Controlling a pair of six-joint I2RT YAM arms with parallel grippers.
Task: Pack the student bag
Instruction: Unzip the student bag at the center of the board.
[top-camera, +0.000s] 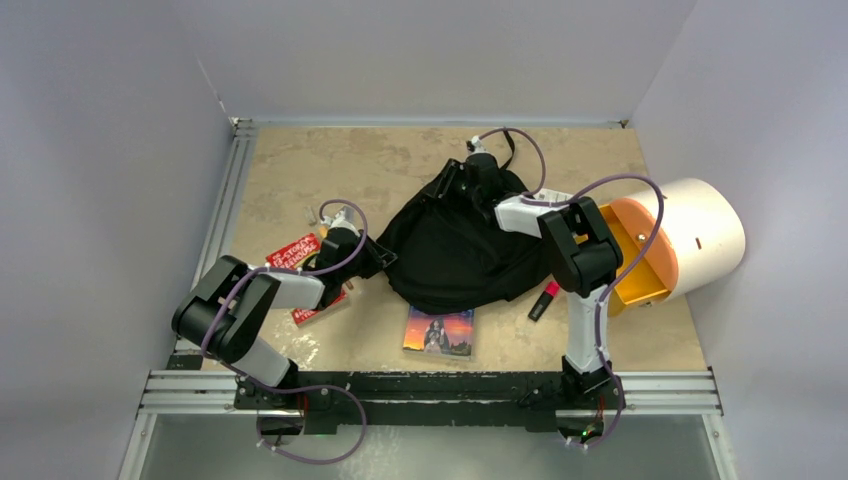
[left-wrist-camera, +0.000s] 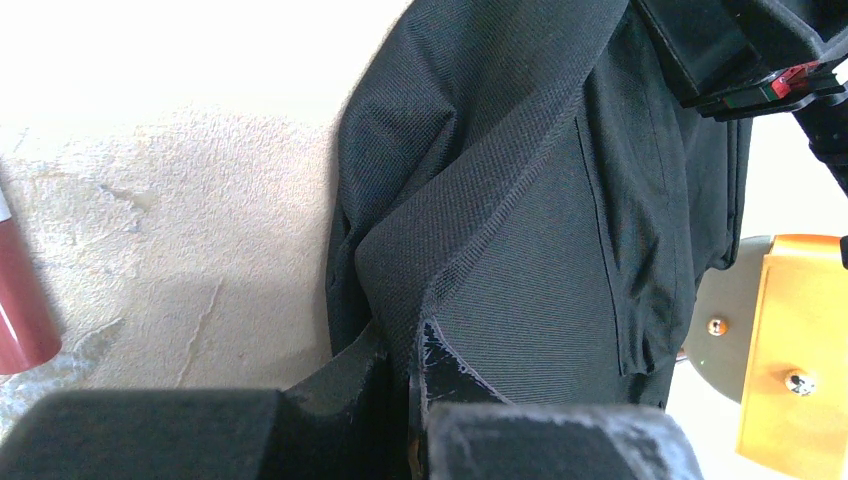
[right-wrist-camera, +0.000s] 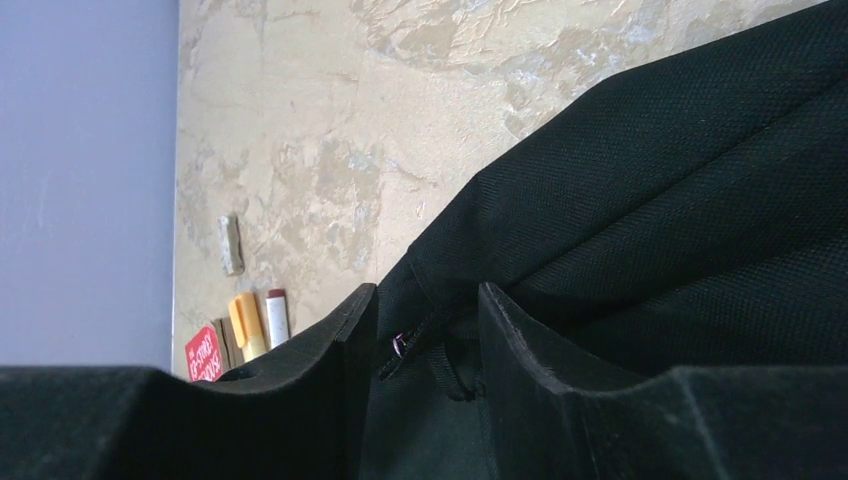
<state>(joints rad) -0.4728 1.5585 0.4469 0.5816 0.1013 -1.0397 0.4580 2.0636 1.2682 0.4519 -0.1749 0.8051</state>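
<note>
Student bag (top-camera: 450, 255), left end effector (left-wrist-camera: 407, 372) clamped on fabric, right end effector (right-wrist-camera: 427, 330) closing on it

You see the student bag (top-camera: 450, 250) in matt woven cloth; the table (top-camera: 330, 170) rough and stone-like; the cylinder (top-camera: 705, 230) smooth plastic.
</note>
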